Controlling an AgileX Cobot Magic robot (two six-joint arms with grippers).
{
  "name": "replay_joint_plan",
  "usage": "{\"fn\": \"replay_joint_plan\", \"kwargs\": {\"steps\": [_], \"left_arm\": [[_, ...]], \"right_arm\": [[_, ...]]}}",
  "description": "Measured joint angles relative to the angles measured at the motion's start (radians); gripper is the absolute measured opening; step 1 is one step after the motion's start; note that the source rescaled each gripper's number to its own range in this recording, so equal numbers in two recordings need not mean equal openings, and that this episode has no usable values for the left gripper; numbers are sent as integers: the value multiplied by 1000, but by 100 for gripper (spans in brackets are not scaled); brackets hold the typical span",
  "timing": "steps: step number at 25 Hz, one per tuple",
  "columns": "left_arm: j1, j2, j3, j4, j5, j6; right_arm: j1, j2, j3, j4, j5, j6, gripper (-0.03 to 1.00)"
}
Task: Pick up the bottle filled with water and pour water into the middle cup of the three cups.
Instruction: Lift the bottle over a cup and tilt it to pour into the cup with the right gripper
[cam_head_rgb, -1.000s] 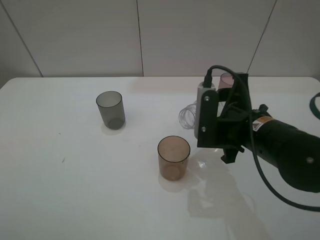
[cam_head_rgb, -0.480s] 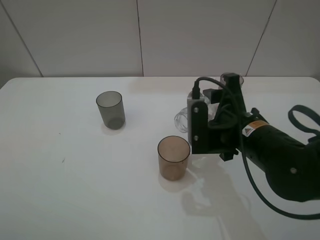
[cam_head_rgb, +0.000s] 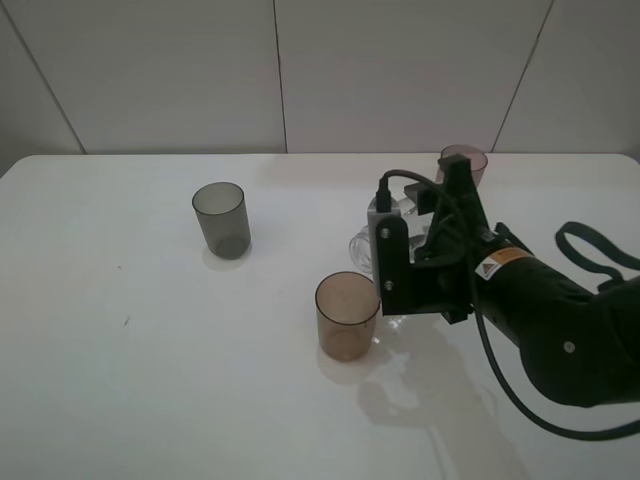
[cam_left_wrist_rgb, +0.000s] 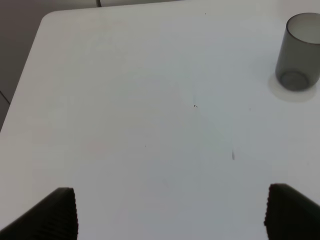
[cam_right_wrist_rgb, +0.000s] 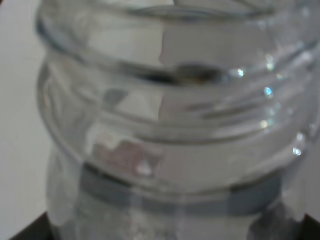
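Observation:
My right gripper (cam_right_wrist_rgb: 170, 222) is shut on the clear bottle (cam_head_rgb: 363, 243), which lies tipped almost level above the table. Its open mouth points left and stands just up and right of the amber middle cup (cam_head_rgb: 347, 315). In the right wrist view the bottle (cam_right_wrist_rgb: 170, 125) fills the frame, and only dark finger corners show at its sides. No water is visible anywhere. The smoky grey cup (cam_head_rgb: 220, 218) stands at the left, and the pinkish cup (cam_head_rgb: 464, 160) peeks out behind the right arm. My left gripper (cam_left_wrist_rgb: 175, 215) hangs open over bare table, with the grey cup (cam_left_wrist_rgb: 300, 52) far from it.
The black right arm (cam_head_rgb: 540, 310) and its wrist mount (cam_head_rgb: 408, 272) cover the table right of the amber cup. A white table (cam_head_rgb: 150, 380) carries everything, and a tiled wall rises behind its far edge.
My right arm has turned a little, almost on the spot, with the bottle in it. The pinkish cup behind the arm now shows more.

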Motion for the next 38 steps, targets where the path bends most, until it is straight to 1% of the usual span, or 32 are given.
{"fn": "replay_joint_plan", "kwargs": {"steps": [8, 20, 27, 33, 38], "left_arm": [[0, 0, 0, 0, 0, 0], [0, 0, 0, 0, 0, 0], [0, 0, 0, 0, 0, 0], [0, 0, 0, 0, 0, 0], [0, 0, 0, 0, 0, 0]], "right_arm": [[0, 7, 0, 0, -13, -119, 0], [0, 24, -1, -29, -32, -130, 0], [0, 24, -1, -65, -92, -132, 0], [0, 24, -1, -68, -97, -205, 0], [0, 24, -1, -84, -107, -225, 0]]}}
